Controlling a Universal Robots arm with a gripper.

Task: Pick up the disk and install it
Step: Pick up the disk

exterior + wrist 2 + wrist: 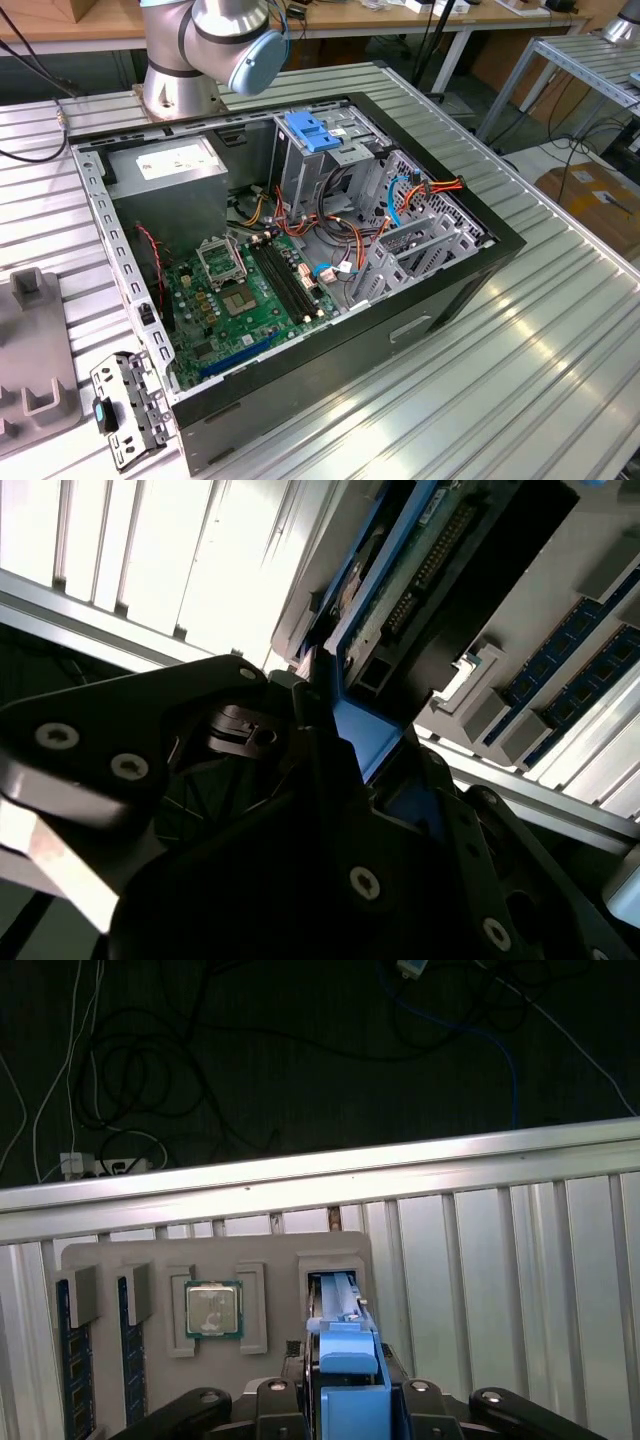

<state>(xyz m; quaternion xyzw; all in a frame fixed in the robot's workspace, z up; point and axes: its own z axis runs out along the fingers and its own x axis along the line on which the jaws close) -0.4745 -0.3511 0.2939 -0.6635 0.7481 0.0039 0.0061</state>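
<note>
Blue-framed disk [336,1292] between end effector's [346,1405] jaws

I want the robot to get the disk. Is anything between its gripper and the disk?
Nothing visible is. In the first wrist view the gripper sits right at the flat silver-grey disk in a blue plastic frame, standing on edge in a grey holder tray.

The case [330,395] lies on the table [520,380], with the tray [35,330] at the exterior view's left. The disk [338,1295] stands in the tray's slot, beside the processor [212,1310].
</note>
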